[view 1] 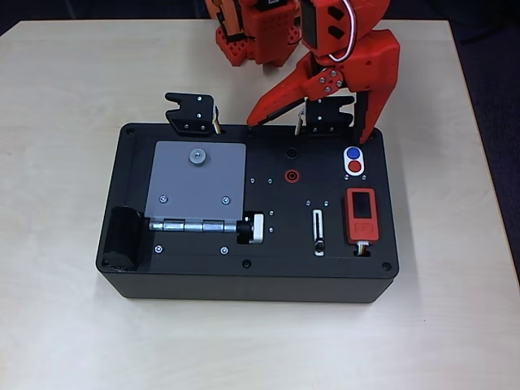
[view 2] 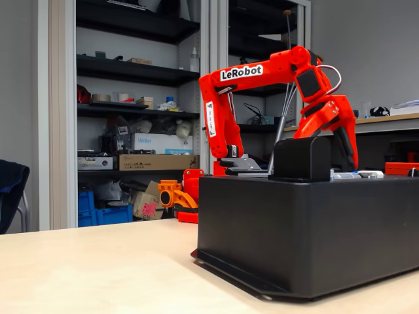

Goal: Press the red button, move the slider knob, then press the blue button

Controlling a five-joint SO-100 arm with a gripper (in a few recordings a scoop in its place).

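On top of the black box (view 1: pixel 203 276), near its right end, the red button (view 1: pixel 354 167) and the blue button (view 1: pixel 353 153) share a white oval, blue on the far side. The slider knob (view 1: pixel 319 244) sits at the near end of its narrow white-outlined slot (view 1: pixel 318 226). My orange gripper (view 1: pixel 309 130) hangs over the box's far edge, open wide. One fingertip (view 1: pixel 253 122) points left; the other fingertip (view 1: pixel 366 138) ends just beyond the blue button, and I cannot tell its height above it. In the fixed view the arm (view 2: pixel 262 72) bends down behind the box (view 2: pixel 308 229).
The box also carries a grey hinged plate (view 1: pixel 199 183), a white-and-black handle (view 1: pixel 253 229), a red socket (view 1: pixel 291 175), a black socket (view 1: pixel 291 153) and a red device with a screen (view 1: pixel 361 213). Two black brackets (view 1: pixel 192 112) stand on its far edge. Bare table (view 1: pixel 65 325) surrounds it.
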